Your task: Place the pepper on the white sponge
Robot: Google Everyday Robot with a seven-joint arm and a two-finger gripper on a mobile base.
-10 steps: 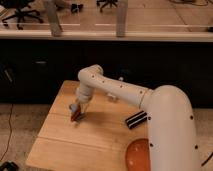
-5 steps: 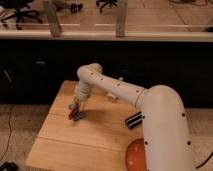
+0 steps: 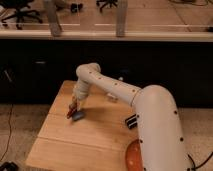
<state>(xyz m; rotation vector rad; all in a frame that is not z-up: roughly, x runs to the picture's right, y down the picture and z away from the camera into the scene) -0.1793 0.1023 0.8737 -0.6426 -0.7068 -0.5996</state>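
**Pepper moved off to the left of the blue-grey object**

The gripper hangs low over the left part of the wooden table, pointing down from the bent white arm. It appears clamped on the pepper, which slants from the gripper tip down to the left, with its upper end caught at the tip and its lower end near or on the wood.

Compared with a second ago, the gripper and pepper have shifted a little to the left and away from the camera. A dark blue-grey, rounded object now shows just to the right of the pepper, where earlier it was hard to make out under the gripper. The pepper and this object look to be touching or nearly so, and I cannot tell which.

For the task, this means the pepper sits beside the blue-grey object rather than over it. In my judgement the placement is still to come. The gripper probably is about to let go where it is, to the left of the blue-grey object.

Farther out, a black ribbed object lies to the right on the table, and an orange disc sits at the near edge, both well apart from the work.
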